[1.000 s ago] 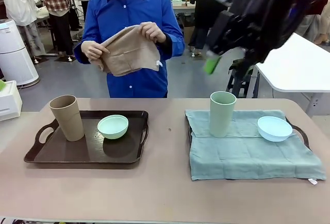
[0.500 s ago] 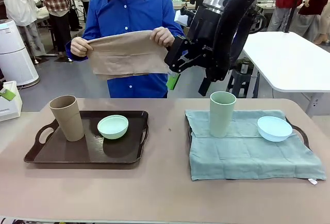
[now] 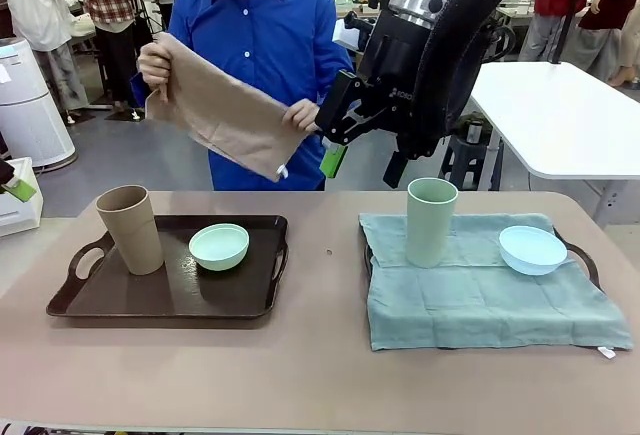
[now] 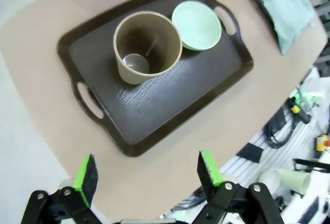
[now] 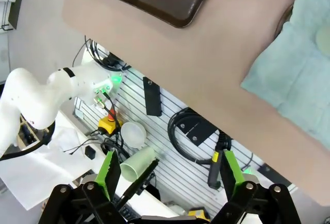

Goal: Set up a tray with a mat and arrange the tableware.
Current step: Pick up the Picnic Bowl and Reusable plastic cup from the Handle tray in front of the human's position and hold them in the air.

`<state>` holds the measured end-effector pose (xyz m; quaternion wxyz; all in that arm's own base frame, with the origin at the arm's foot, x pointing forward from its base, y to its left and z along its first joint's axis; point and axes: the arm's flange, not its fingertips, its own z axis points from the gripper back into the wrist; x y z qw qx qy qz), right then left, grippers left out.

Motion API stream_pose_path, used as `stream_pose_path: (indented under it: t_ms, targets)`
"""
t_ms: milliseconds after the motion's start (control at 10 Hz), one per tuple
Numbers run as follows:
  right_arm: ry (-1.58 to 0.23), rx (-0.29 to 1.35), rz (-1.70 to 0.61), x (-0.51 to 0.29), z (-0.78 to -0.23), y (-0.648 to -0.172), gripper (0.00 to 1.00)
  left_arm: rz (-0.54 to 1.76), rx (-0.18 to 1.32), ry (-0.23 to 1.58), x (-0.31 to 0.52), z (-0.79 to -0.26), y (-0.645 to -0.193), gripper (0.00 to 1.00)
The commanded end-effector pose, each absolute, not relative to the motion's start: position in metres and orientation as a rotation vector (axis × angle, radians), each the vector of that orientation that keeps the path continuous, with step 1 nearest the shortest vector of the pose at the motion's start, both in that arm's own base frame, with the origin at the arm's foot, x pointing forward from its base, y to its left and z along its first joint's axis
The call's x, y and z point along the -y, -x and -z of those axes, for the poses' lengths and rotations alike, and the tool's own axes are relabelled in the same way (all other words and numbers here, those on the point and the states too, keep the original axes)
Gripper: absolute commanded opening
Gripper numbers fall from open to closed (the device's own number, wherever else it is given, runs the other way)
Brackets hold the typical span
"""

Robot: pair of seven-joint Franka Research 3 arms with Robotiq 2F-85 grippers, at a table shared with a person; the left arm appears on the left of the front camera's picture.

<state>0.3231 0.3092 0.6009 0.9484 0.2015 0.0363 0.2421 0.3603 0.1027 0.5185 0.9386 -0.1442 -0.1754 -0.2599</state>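
Landmark: the dark brown plastic tray (image 3: 130,300) with two handles, on the beige table (image 3: 320,375). All places are told from it.
Tan cup: the tall tan plastic cup (image 3: 130,228) stands upright on the tray, by its left handle.
Mint bowl: the small mint green bowl (image 3: 219,245) sits on the tray too, just beside the cup.
Why bare: no mat lies under them, so this side looks not done yet.
Tan mat: a person behind the tray holds a tan cloth mat (image 3: 222,115) up in the air, upper hand (image 3: 157,60) high and lower hand (image 3: 302,115) low — I think it is meant for this tray, once the cup and bowl come off.
Done side: well to the right of the tray, a blue-green cloth mat (image 3: 480,305) covers a second dark tray (image 3: 588,258). The tall sage green cup (image 3: 431,220) and the pale blue bowl (image 3: 532,249) stand on it.
Right gripper: the right gripper (image 3: 362,168) hangs high, up and to the right of the tray, near the lower hand. Its fingers are spread wide and hold nothing.
Left gripper: the left gripper (image 4: 147,172) hangs high off to the left of the tray, fingers wide, nothing between them.
Left wrist view: looks straight down into the tan cup — it is empty inside. The front view sees it from the side.
Right wrist view: a corner of the tray and the edge of the blue-green mat, from above.
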Motion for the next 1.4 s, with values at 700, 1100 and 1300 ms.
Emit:
stream_pose_path:
  t_ms: [700, 1100, 1300]
  targets:
    - [-0.15, -0.157, -0.283, -0.455, -0.561, -0.371, 1.0, 1.351, 0.493, 0.329, -0.099, -0.495, -0.401, 1.0]
    - [-0.033, -0.129, -0.176, -0.49, -0.534, -0.389, 1.0, 1.425, 0.446, 0.341, -0.12, -0.491, -0.421, 1.0]
    - [-0.01, -0.062, -0.164, -0.517, -0.517, -0.401, 1.0, 1.424, 0.459, 0.368, -0.124, -0.476, -0.439, 1.0]
